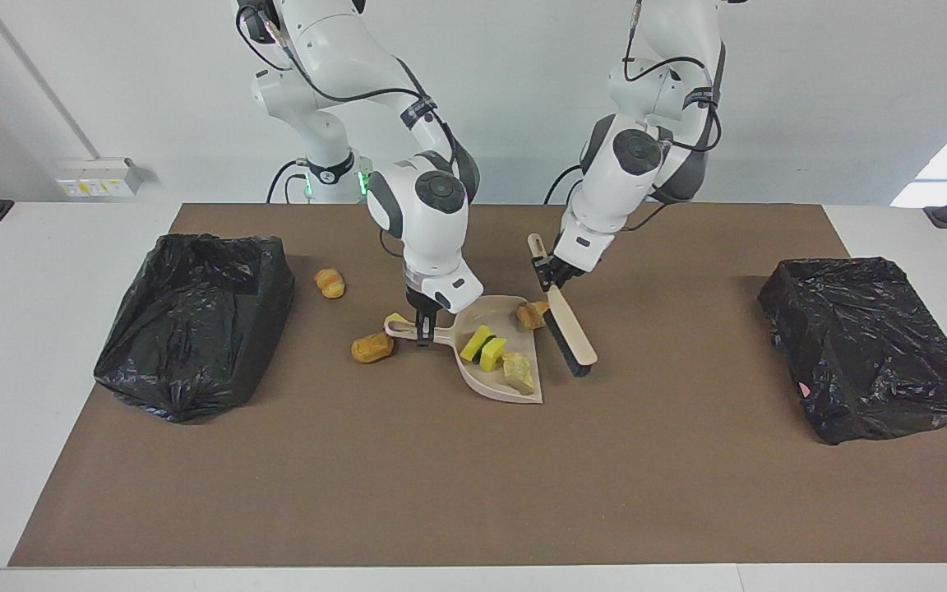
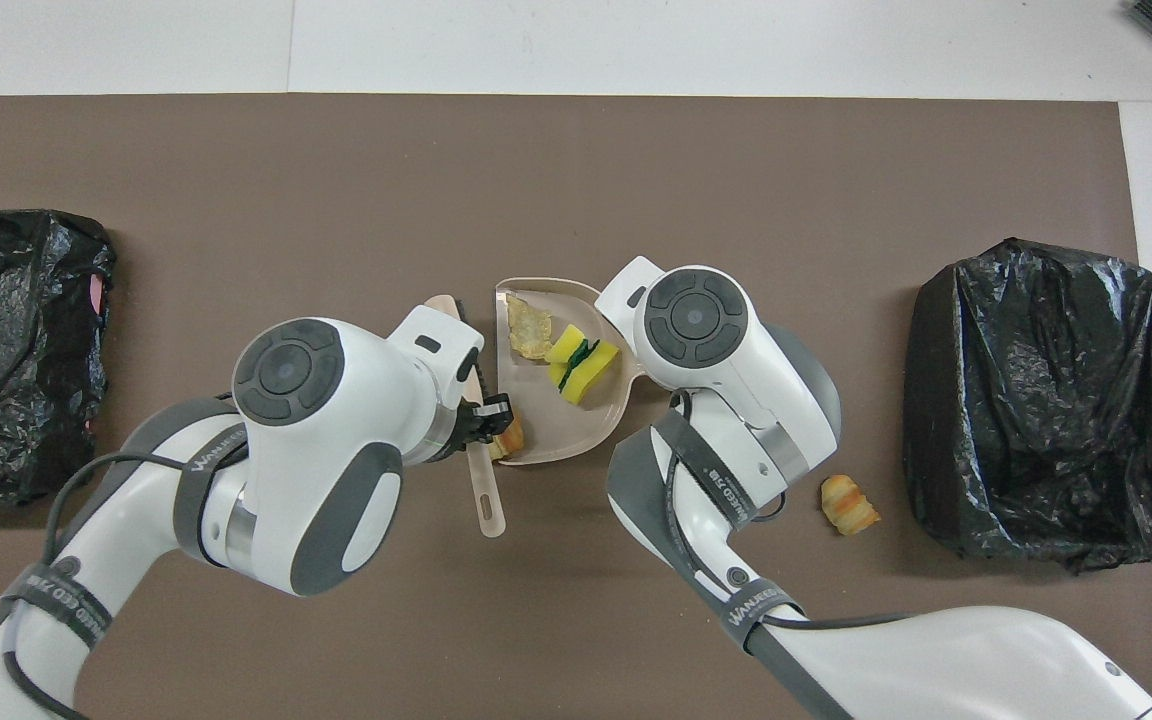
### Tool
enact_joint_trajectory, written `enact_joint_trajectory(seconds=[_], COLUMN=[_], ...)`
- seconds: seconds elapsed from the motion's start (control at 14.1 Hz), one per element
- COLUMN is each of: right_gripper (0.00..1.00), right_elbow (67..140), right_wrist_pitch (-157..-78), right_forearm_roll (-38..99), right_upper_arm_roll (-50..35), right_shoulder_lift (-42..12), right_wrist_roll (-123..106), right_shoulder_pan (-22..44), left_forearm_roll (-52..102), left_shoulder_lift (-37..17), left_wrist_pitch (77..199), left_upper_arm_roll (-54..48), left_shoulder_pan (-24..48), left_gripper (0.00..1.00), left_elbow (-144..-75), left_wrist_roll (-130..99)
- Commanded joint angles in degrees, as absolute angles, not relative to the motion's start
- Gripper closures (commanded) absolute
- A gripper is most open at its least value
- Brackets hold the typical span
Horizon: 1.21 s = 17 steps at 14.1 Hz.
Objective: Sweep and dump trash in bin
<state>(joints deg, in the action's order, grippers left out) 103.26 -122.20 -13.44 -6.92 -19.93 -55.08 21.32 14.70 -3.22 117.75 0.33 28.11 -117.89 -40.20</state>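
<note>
On worktop (image 1: 473, 493) centre: right pincer (image 1: 427, 329) clamps dustpan (image 1: 496, 386) handle | left pincer (image 1: 554, 275) grips brush (image 1: 570, 333) handle beside pan | pan holds sponge chunks (image 1: 483, 348) and bread piece (image 1: 532, 315) | 2 bread pieces (image 1: 330, 283) lie toward right arm's bin (image 1: 194, 321)

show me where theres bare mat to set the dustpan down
Free: the wide mat strip farther from the robots than the dustpan, and the stretch between the brush and the left arm's bin. Crowded: around the dustpan handle, where croissant pieces lie.
</note>
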Motion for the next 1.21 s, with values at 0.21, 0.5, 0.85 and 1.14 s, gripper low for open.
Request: enact_joint_trajectory(seconds=[0.21, 0.5, 0.85, 1.14], right_gripper=[1.00, 1.00, 1.00, 1.00], right_elbow=[104.41, 104.33, 104.33, 104.33], right_wrist_pitch=[-124.28, -124.28, -124.28, -124.28], right_forearm_roll=[-13.54, -13.54, -13.45, -13.45], right_upper_arm_roll=[-7.30, -7.38, -7.38, -7.29], right_shoulder_lift=[-19.69, -19.69, -19.69, -19.77], right_wrist_roll=[-53.26, -53.00, -52.91, -52.82], right_shoulder_pan=[21.09, 21.01, 21.01, 21.01], left_forearm_roll=[15.21, 15.47, 15.47, 15.38], left_shoulder_lift=[4.92, 2.47, -2.19, -3.25], left_wrist_pitch=[116.86, 127.25, 139.92, 136.68], left_upper_arm_roll=[-0.18, -0.26, -0.44, -0.09], left_shoulder_pan=[31.79, 37.61, 39.46, 38.59], left_gripper=[1.00, 1.00, 1.00, 1.00], left_elbow=[-129.00, -131.40, -128.33, -126.21], left_wrist_roll=[-52.11, -52.39, -49.92, -49.75])
